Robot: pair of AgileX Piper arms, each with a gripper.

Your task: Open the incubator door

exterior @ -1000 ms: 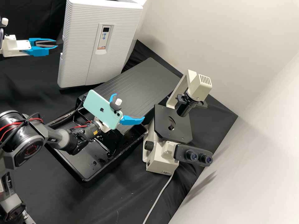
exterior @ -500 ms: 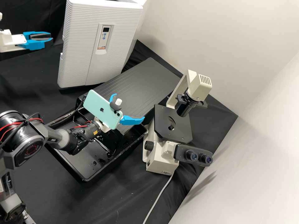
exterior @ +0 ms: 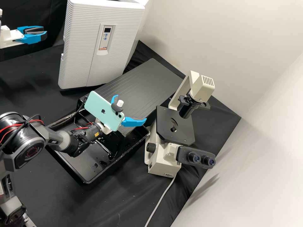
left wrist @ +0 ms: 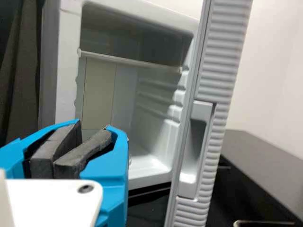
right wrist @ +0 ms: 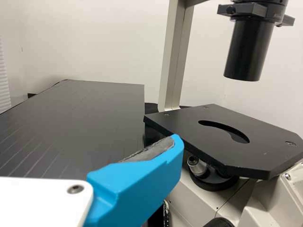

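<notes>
1. At the upper left of the high view, the left gripper [exterior: 44, 31] has shifted farther up and left, away from the incubator [exterior: 79, 41], whose position is unchanged.
2. Left wrist view: its pads appear pressed together, with nothing seen between them. The door [left wrist: 222, 71] stands open at right of centre, apart from the gripper. The task therefore appears largely achieved; the shift suggests withdrawal, and a wider swing might need renewed contact.
3. Same view, centre: the pale chamber [left wrist: 125, 85] contains a shelf [left wrist: 132, 61] near its top; its side wall is ridged.
4. High view, left of centre: the black tray [exterior: 117, 160] contains a dark frame and scattered droplets.
5. High view, centre: the right gripper [exterior: 130, 108], fingers spread, is above the tray, near the microscope [exterior: 162, 162].
</notes>
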